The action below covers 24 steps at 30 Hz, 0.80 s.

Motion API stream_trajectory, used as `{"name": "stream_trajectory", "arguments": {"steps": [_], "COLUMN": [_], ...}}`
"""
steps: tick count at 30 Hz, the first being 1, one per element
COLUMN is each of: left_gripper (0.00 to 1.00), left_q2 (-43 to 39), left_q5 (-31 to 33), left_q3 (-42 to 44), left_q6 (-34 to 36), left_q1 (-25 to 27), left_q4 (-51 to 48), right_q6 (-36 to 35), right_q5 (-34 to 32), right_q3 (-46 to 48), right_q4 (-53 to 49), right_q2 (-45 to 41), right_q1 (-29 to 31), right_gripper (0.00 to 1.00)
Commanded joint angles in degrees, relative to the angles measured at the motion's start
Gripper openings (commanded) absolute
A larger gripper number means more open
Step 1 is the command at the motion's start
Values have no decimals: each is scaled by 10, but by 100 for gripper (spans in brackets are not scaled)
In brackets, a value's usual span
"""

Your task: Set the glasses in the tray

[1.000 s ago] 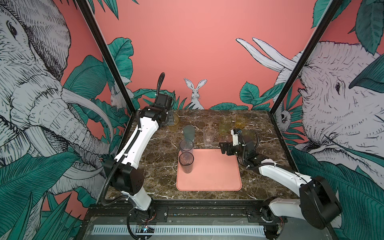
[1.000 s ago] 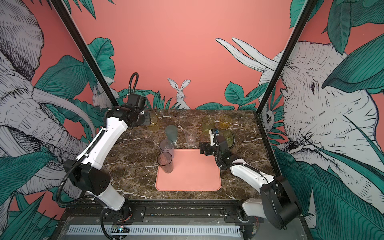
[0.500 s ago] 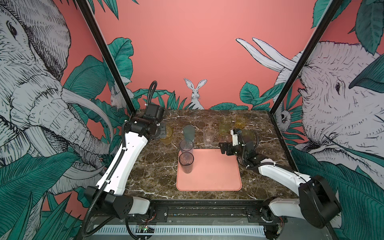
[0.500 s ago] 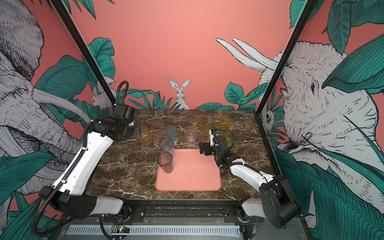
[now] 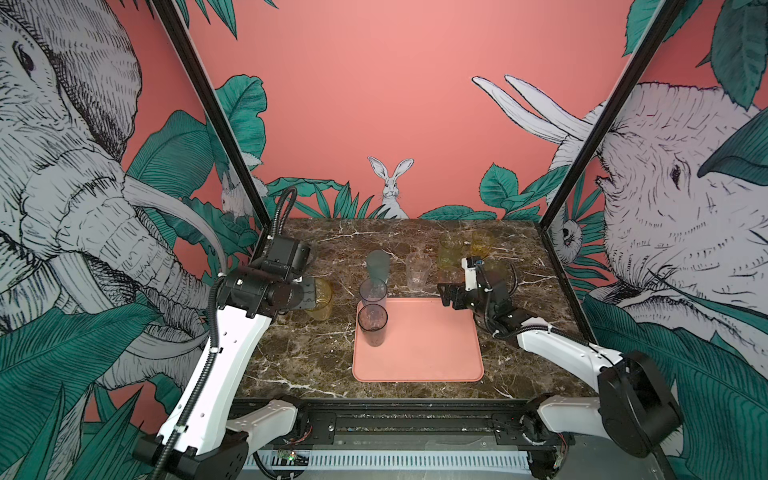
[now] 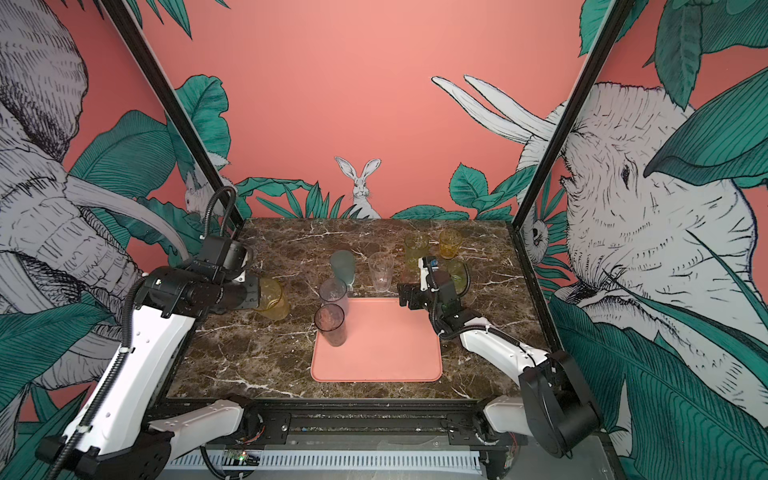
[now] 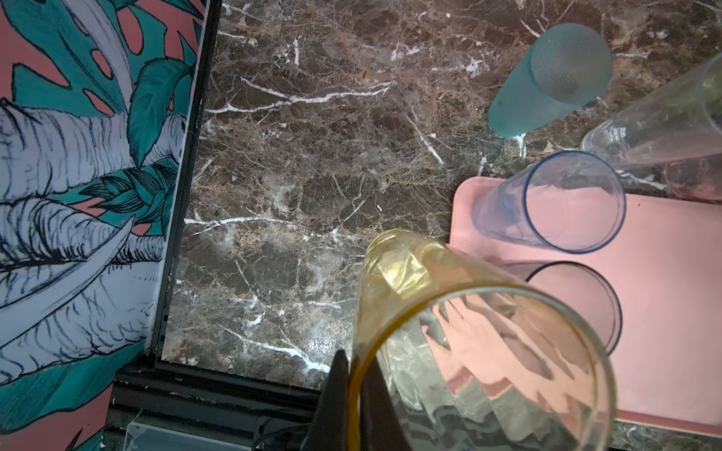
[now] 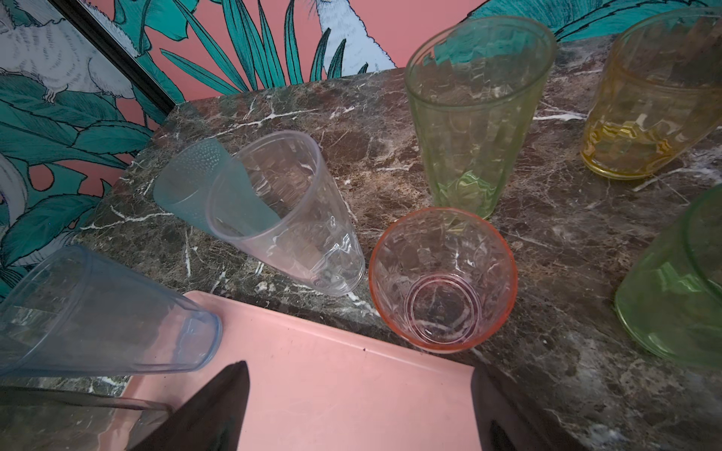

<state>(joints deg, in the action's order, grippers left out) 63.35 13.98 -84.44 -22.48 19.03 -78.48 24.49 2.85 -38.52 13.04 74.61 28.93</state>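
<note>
Holding amber glass point(image 5: 321, 304) by its rim, left hand point(image 5: 310, 292) clenched, over worktop point(image 5: 307, 357) off the tray point(image 5: 432, 361) at 9 o'clock. Its 10 o'clock corner carries bluish glass point(image 5: 372, 291) and smoky glass point(image 5: 372, 323); remaining floor open. Right hand point(image 5: 444, 295) released at 1 o'clock corner.

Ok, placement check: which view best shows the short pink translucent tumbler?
Right wrist view: the short pink tumbler stands whole, upright on the marble tabletop beside the salmon-pink tray's rim. Left wrist view catches only its edge; in both top views it is faint, partly behind the right gripper.
</note>
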Motion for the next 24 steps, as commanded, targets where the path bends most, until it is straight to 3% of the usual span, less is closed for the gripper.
{"name": "stream_trajectory", "arguments": {"steps": [1,14,24], "left_gripper": [0,0,0], "left_q2": [-21,-62,-71], "left_q5": [-14,-50,-74], "left_q3": [26,129,201], "left_q6": [-17,-42,-56], "left_q1": [-1,39,143], "left_q4": [-34,-27,39], "right_q6": [7,5,5], "right_q5": [3,-3,0], "right_q3": [6,7,5], "right_q4": [26,27,29], "right_q2": [-7,-3,4], "right_q1": [-1,-1,-2], "right_gripper": [91,91,90]}}
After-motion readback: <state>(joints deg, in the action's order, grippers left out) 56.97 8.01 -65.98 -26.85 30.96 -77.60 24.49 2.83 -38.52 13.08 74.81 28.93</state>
